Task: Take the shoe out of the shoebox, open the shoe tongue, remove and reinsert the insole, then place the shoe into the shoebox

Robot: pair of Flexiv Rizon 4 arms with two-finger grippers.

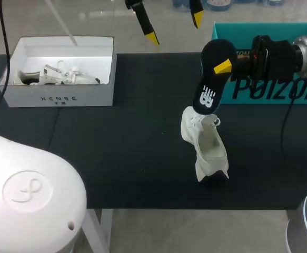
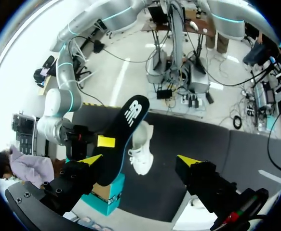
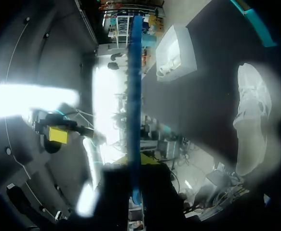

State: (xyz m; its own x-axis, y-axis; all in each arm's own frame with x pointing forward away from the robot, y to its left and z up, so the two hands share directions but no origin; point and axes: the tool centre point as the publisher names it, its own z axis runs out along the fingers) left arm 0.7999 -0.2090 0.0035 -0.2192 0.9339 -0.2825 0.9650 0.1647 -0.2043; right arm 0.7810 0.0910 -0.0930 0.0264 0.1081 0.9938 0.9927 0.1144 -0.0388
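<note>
The right arm (image 1: 279,55) holds the dark insole (image 1: 212,79) tight in its jaws, over the white shoe (image 1: 206,145) on the black worktop (image 1: 116,158). The left arm (image 1: 141,16) has its jaws wide apart, holding nothing. The teal shoebox (image 1: 279,97) sits near the shoe.

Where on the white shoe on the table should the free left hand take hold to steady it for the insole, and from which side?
Probably the left collar edge of the white shoe, coming down from above and the left. Its mouth gapes upward, offering a thin wall to pinch, and the right hand holds the insole above it from the right. The left hand is open.
</note>
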